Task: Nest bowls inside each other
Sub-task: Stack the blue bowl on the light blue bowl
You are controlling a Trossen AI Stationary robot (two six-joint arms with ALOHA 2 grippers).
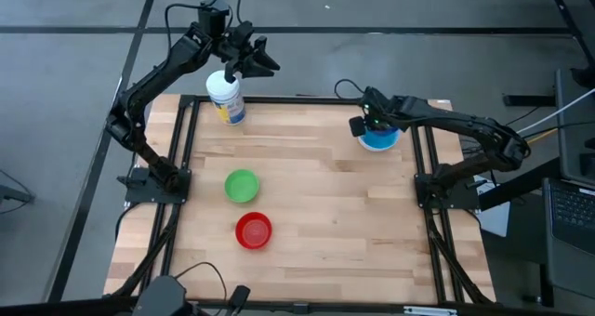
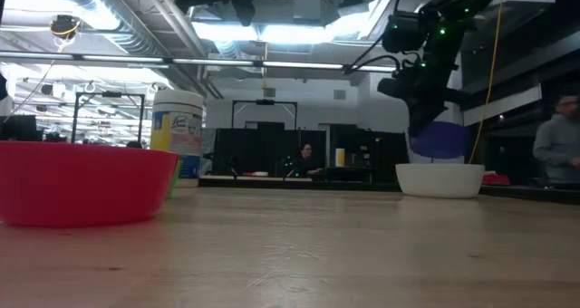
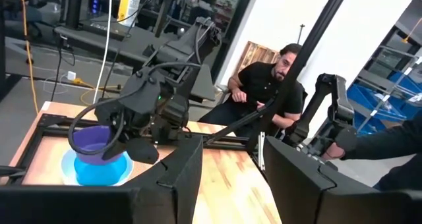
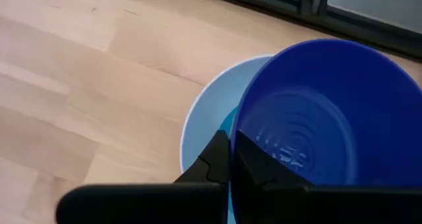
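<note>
A dark blue bowl (image 4: 330, 118) hangs tilted over a white bowl (image 4: 208, 112) that has a teal bowl (image 4: 229, 124) inside it, at the table's far right. My right gripper (image 4: 232, 140) is shut on the blue bowl. A green bowl (image 1: 242, 186) and a red bowl (image 1: 253, 230) stand apart on their bases left of the table's middle. My left gripper (image 1: 270, 65) is raised beyond the far left corner, open, with nothing between its fingers. My right gripper pinches the dark blue bowl's rim (image 4: 235, 133) on its near side, one finger inside the bowl and one outside. The fingers slant down from above. In the low view the bowl (image 2: 441, 138) hangs tilted, just above the white bowl's rim (image 2: 441, 168).
A white-lidded cylindrical container (image 1: 226, 98) stands at the far left corner, under my left arm. A black frame (image 1: 423, 158) runs along the table's edges. The wooden top (image 1: 335, 214) is bare between the bowls. People (image 3: 270, 85) are in the room beyond the table.
</note>
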